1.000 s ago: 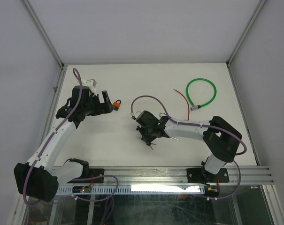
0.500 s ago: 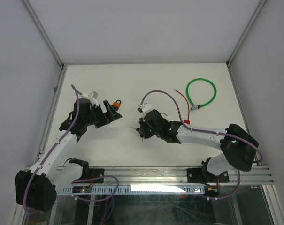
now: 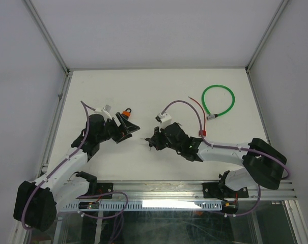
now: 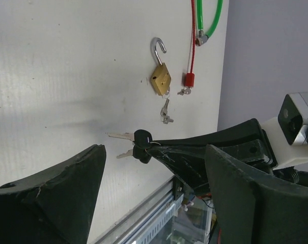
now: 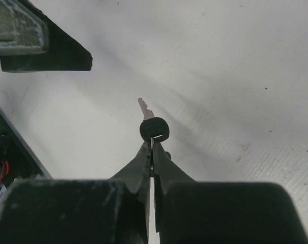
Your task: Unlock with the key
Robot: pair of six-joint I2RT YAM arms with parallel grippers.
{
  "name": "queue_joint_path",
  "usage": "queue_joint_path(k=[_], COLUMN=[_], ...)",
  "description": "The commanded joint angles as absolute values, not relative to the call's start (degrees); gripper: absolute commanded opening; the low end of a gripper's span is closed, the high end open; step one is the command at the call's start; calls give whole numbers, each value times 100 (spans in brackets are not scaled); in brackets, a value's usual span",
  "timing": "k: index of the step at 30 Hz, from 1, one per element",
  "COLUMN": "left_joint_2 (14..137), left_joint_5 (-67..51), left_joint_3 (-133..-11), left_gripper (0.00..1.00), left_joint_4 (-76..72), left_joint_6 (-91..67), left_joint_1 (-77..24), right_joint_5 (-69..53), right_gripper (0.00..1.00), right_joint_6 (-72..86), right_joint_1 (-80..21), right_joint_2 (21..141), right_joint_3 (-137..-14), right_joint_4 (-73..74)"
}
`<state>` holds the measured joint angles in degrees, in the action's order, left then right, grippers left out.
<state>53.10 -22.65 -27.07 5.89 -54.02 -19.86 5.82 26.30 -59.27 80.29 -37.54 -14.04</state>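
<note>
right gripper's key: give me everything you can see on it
The key has a round black head, plastic-looking, and a bare silver metal blade. The right gripper pinches the key's thin metal ring between shut fingertips, with the blade pointing away from the gripper, over the white table. The left wrist view shows what looks like a second black-headed key just under it. Nothing else touches it.

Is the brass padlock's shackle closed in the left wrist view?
No, the brass padlock has its shackle open: one leg sits in the body while the other end hangs free above it.
</note>
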Motion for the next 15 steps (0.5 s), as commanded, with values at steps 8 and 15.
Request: queue_joint_path(k=[8, 15], left_joint_2=[5931, 6282], left_joint_5=[-2086, -2083], left_joint_3=[-2669, -2611], left_gripper=[82, 78], left_joint_4=[-387, -826], left_joint_6=[-6177, -6418], left_joint_1=[-2565, -2662], right_joint_5=[829, 756], right_gripper=[0, 0], right_joint_6=[2865, 2840], right_joint_1=[-5997, -6020], right_joint_2=[7562, 7483], right_joint_3=[-3475, -3369], right_joint_4=[-2638, -2828])
